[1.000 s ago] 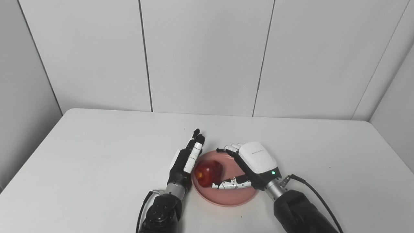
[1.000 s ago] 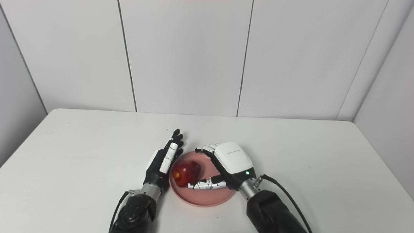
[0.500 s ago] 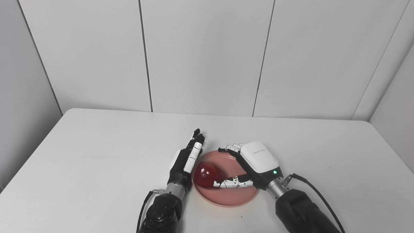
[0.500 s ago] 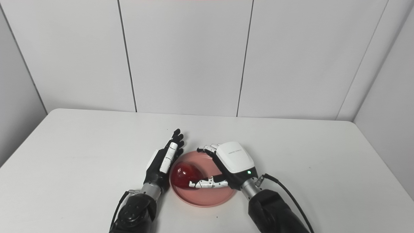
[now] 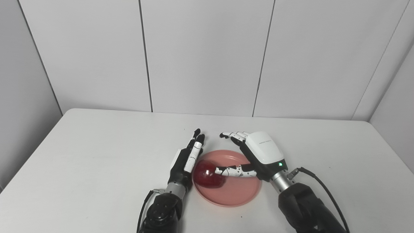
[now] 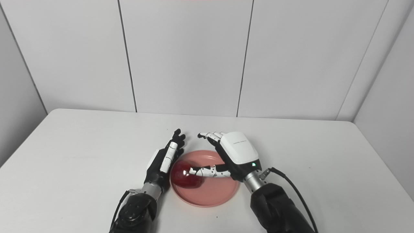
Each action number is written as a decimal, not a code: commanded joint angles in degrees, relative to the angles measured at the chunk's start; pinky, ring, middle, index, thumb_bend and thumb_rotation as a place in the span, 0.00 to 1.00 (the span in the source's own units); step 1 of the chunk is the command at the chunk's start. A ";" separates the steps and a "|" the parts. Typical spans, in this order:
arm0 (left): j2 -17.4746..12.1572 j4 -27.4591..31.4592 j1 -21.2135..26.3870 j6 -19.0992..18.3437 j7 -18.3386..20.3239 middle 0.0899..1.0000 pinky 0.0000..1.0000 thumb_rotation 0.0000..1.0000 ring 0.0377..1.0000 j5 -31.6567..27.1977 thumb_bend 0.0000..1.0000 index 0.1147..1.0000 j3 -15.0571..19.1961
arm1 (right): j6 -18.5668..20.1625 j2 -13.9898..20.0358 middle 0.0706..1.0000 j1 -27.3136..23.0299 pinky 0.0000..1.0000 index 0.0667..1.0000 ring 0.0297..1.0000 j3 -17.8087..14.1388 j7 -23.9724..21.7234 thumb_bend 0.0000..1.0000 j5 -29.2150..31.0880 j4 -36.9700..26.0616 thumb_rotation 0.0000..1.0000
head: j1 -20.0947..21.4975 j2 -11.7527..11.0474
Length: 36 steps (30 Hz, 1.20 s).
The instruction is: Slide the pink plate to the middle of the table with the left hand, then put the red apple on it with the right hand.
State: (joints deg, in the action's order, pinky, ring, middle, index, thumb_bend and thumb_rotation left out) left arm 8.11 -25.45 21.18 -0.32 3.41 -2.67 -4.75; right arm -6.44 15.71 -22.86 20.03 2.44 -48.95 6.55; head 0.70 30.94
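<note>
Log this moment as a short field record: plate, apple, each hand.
pink plate: on the white table, near its middle
red apple: on the plate's left part, beside the rim
left hand: open, flat, fingers straight, at the plate's left edge
right hand: open, fingers spread above the plate, holding nothing

both arms cut off at bottom edge, pink plate [image 5: 236, 194] rim partly hidden
</note>
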 commanded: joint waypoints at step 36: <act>1.91 -3.17 -4.54 8.10 -10.58 1.00 1.00 1.00 1.00 9.15 0.79 1.00 -1.08 | 13.08 -18.13 0.97 2.89 1.00 0.95 0.98 -27.87 -0.96 0.94 55.00 4.04 1.00 | 0.00 0.52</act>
State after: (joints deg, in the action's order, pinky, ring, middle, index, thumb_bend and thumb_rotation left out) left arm 9.67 -26.74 19.95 6.02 -5.92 4.99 -5.35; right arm 7.77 -2.39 -18.43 -8.45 1.45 6.12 11.42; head 0.70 31.38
